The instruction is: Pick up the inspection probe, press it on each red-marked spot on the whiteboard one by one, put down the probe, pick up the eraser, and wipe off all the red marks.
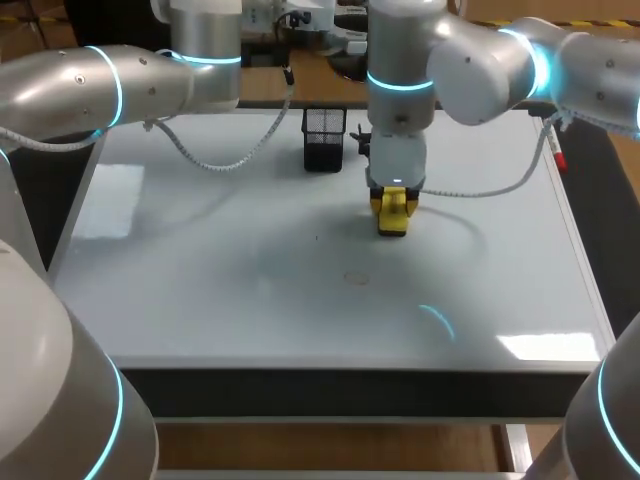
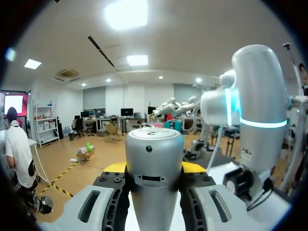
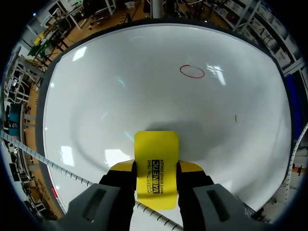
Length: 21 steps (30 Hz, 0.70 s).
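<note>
Right tool (image 3: pixel 155 166) clamped on yellow eraser (image 3: pixel 156 149), well short of red ring (image 3: pixel 192 71).
Risk: tilted eraser skims whiteboard (image 3: pixel 144 91), smearing ring; left tool (image 2: pixel 154 168) clamps probe (image 2: pixel 154 149).

Glossy whiteboard (image 1: pixel 250 290), smooth, mirroring lights. Smooth plastic eraser (image 3: pixel 156 159), yellow, slight sheen. Satin silver inspection probe (image 2: pixel 154 163), metal look, pale cap. Matt pen holder (image 1: pixel 324 138), black wire mesh. Smooth left arm (image 1: pixel 60 85), satin silver.
</note>
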{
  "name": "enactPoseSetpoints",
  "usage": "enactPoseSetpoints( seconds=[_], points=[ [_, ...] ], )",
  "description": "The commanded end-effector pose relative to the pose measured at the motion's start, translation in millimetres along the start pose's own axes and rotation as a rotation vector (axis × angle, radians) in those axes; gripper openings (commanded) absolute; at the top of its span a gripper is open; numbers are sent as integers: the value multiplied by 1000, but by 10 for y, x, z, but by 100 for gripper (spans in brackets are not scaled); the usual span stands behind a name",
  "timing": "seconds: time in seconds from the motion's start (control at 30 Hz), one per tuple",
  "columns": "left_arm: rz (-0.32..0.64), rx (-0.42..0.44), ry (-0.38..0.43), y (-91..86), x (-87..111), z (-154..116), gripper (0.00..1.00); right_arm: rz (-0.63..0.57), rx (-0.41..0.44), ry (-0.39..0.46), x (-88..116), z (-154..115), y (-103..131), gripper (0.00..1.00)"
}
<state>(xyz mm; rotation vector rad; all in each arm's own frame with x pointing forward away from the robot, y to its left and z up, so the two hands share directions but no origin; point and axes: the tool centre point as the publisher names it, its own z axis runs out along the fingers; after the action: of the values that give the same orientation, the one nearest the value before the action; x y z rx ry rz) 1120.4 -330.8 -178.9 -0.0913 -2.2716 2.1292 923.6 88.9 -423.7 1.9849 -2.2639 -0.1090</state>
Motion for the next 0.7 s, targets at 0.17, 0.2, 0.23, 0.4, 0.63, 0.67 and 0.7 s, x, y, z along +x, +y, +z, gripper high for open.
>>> enactPoseSetpoints(
  seconds=[0.17, 0.2, 0.23, 0.4, 0.63, 0.67, 0.7],
  points=[
    [-1, -2, 2, -16, -8, 0, 0, 18, 46, -11, 263, -152, 131, 0],
    [-1, -2, 2, -16, -8, 0, 0, 14, 52, -8, 307, -186, 145, 0],
    [-1, -2, 2, -16, -8, 0, 0, 11, 58, -6, 356, -221, 163, 0],
    [-1, -2, 2, -16, -8, 0, 0, 18, 85, 12, 648, -362, 248, 0],
    [-1, -2, 2, -16, -8, 0, 0, 73, 107, 28, 1090, -443, 363, 0],
    [-1, -2, 2, -16, -8, 0, 0, 79, 109, 27, 1152, -449, 374, 0],
    [-1, -2, 2, -16, -8, 0, 0, 87, 110, 26, 1219, -455, 387, 0]
  ],
)
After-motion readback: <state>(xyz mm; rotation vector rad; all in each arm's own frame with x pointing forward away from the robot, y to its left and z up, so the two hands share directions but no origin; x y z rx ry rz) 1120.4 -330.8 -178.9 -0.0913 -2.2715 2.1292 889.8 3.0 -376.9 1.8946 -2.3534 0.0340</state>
